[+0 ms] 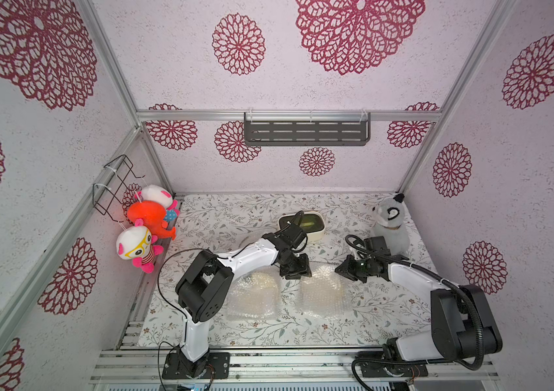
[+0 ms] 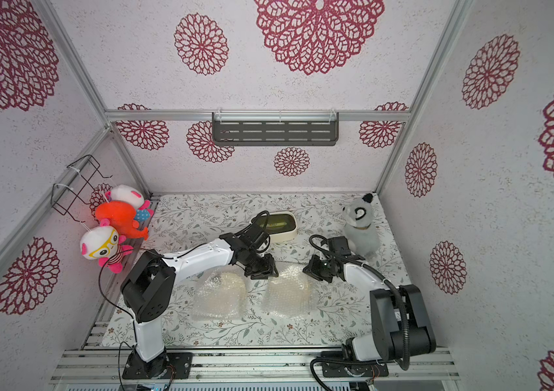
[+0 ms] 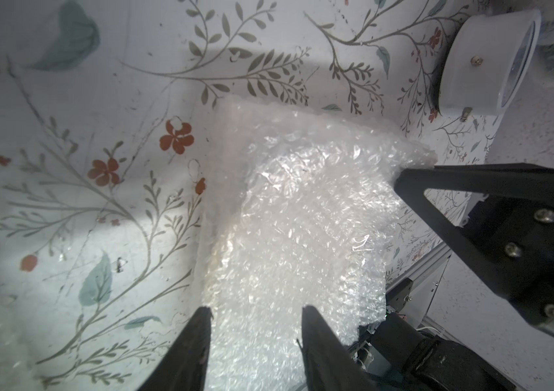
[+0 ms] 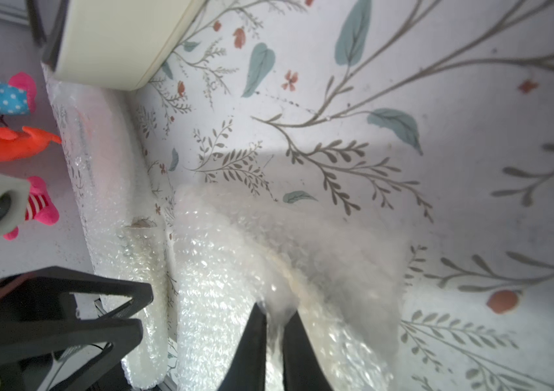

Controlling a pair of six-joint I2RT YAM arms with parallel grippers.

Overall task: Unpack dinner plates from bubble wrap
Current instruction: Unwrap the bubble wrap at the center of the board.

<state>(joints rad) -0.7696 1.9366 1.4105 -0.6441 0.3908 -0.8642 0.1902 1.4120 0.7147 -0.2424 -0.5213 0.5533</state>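
Bubble wrap (image 4: 221,277) tight in right gripper (image 4: 275,313); mark on box (image 2: 282,225) illegible.

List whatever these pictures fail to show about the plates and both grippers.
- Plates: top views show only cream shapes through bubble wrap; motifs hidden.
- Left gripper: open over wrap; contact unclear in its wrist view.
- Right gripper: shut on wrap; folds hide whether a plate rim is caught.
- Box: left arm covers part, top views.

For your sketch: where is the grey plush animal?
In both top views, the grey plush animal stands at the table's far right corner, right of the cream box.
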